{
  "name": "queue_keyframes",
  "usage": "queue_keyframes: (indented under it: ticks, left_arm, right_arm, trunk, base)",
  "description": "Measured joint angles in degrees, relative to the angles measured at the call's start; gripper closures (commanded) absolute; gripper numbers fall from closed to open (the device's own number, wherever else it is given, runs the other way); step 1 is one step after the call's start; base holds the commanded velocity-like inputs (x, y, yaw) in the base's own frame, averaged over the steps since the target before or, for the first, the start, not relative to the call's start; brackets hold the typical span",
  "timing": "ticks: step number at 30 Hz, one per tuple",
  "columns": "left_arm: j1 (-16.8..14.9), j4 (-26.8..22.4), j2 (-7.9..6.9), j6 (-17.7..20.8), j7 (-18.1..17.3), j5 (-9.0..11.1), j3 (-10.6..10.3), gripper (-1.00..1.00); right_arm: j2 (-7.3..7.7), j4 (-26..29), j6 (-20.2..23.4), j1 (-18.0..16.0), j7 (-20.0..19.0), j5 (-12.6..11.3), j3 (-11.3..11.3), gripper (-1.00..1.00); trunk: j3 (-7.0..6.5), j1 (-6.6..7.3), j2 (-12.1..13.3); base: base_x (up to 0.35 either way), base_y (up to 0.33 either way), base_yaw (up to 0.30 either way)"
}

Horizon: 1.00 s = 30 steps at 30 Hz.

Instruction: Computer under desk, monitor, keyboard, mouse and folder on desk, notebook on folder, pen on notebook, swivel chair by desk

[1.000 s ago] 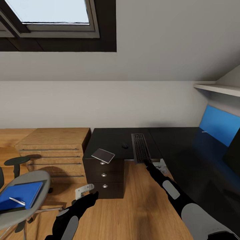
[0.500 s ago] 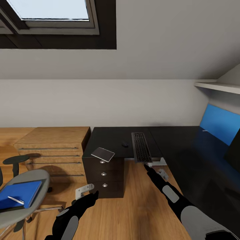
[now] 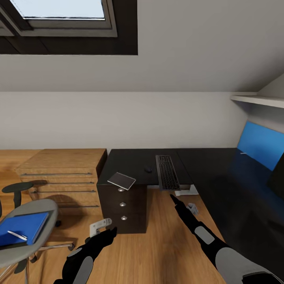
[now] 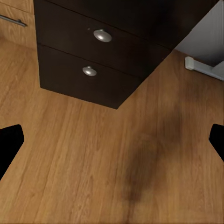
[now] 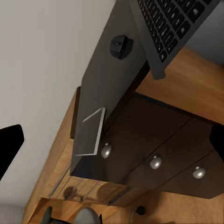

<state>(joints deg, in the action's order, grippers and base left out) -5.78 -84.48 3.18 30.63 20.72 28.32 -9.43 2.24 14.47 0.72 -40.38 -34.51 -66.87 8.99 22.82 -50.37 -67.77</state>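
On the glossy black desk (image 3: pixel 130 161) lie the keyboard (image 3: pixel 167 177), its near end past the front edge, and the small mouse (image 3: pixel 148 170) to its left. The grey notebook (image 3: pixel 122 180) overhangs the corner above the drawers; it shows again in the right wrist view (image 5: pixel 91 132) with the mouse (image 5: pixel 121 46) and keyboard (image 5: pixel 175 23). My right gripper (image 3: pixel 172 197) hangs open just short of the keyboard's near end. My left gripper (image 3: pixel 109 232) is open, low over the floor. The swivel chair (image 3: pixel 39 209) carries the blue folder (image 3: pixel 27 225) and the pen (image 3: pixel 16 235). The monitor's edge (image 3: pixel 277 177) is far right. The computer is out of view.
A light wooden chest (image 3: pixel 63 173) stands left of the desk. The dark drawer unit (image 4: pixel 93 56) with silver knobs sits in front of my left gripper. A white bracket (image 3: pixel 98 225) and a small grey piece (image 3: pixel 192 207) are parts of my grippers. A blue wall panel (image 3: pixel 260 148) is at the right.
The camera has shifted a little, sliding the scene up. My right gripper has drawn back from the keyboard's near end, leaving a small gap. The left arm is as before.
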Motion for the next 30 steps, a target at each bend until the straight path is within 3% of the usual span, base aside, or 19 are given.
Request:
queue_keyframes:
  ticks: [2,5,12,19,27,30]
  left_arm:
    - [0.07,0.0,-0.01,-0.13,0.0,-0.02,-1.71,-1.0]
    - [0.1,-0.02,-0.01,-0.2,0.0,-0.08,-2.29,-1.0]
    - [0.44,-0.4,-0.01,-0.45,0.06,-0.18,-2.46,-1.0]
    - [3.71,-5.61,-0.07,-0.59,1.14,-0.27,-2.47,-1.0]
    - [4.92,-7.15,-0.1,-0.58,1.3,-0.24,-2.47,-1.0]
    - [5.0,-7.27,-0.1,-0.54,1.31,-0.24,-2.47,-1.0]
  right_arm:
    - [-0.14,-0.23,0.03,0.0,0.09,-0.16,-0.05,-1.0]
    - [-0.17,-0.28,0.08,0.0,0.24,-0.27,-0.07,-1.0]
    - [-0.17,-0.12,0.04,0.0,0.24,-0.53,-0.06,-1.0]
    - [-0.1,0.06,0.18,0.0,0.34,-0.49,0.0,-1.0]
    - [-0.21,0.17,0.09,0.0,1.61,-0.55,-0.07,-1.0]
    - [-0.28,0.31,-0.01,0.0,2.9,-0.66,-1.77,-1.0]
  trunk:
    - [0.36,-0.44,-0.8]
    - [0.9,-1.1,-2.01]
    - [2.16,-2.64,-4.81]
    - [3.42,-4.17,-7.63]
    - [4.85,-5.93,-10.83]
    - [5.39,-6.59,-12.04]
  base:
    - [0.0,0.0,0.0]
    - [0.0,0.0,0.0]
    - [0.0,0.0,0.0]
    - [0.0,0.0,0.0]
    - [0.0,0.0,0.0]
    - [0.0,0.0,0.0]
